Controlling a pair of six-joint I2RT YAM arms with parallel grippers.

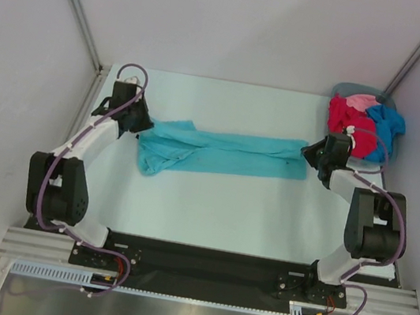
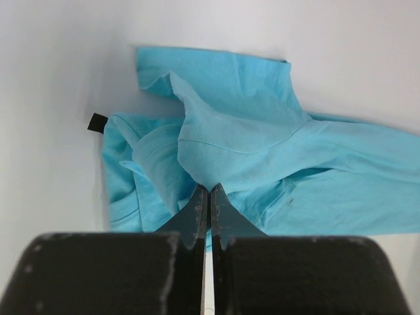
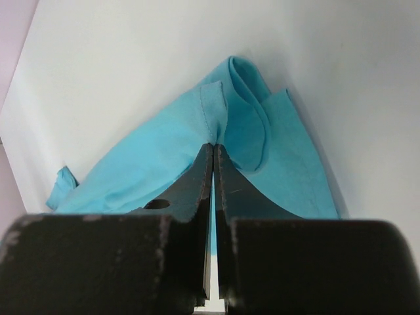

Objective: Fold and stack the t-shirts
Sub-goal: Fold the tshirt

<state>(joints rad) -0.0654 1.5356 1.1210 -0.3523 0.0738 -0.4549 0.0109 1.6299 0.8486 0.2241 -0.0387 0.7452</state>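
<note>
One of four t-shirts is in work; none is yet stacked. We read the scene from the largest item down.

The white table (image 1: 209,213) carries no finished pile anywhere in the top view. The teal t-shirt (image 1: 223,153) lies across its middle as a long, narrow band running left to right. Its right part is fairly flat, while its left end is bunched and rumpled, with loose folds in the left wrist view. We judge this to be at most a rough lengthwise fold, not a finished one.

The grey-blue basket (image 1: 355,90) stands at the far right corner. It holds a heap of a crimson t-shirt (image 1: 343,115), a bright blue t-shirt (image 1: 387,122) and a pale pink t-shirt (image 1: 360,103), all unfolded.

The left gripper (image 2: 209,190) has its fingers pressed together on a fold at the band's left end. The right gripper (image 3: 214,146) is likewise clamped on a hemmed edge at the right end.

We judge the task to be early. The teal shirt has to be smoothed, folded short and set down. The three basket shirts then have to be taken out, folded and stacked on it.
</note>
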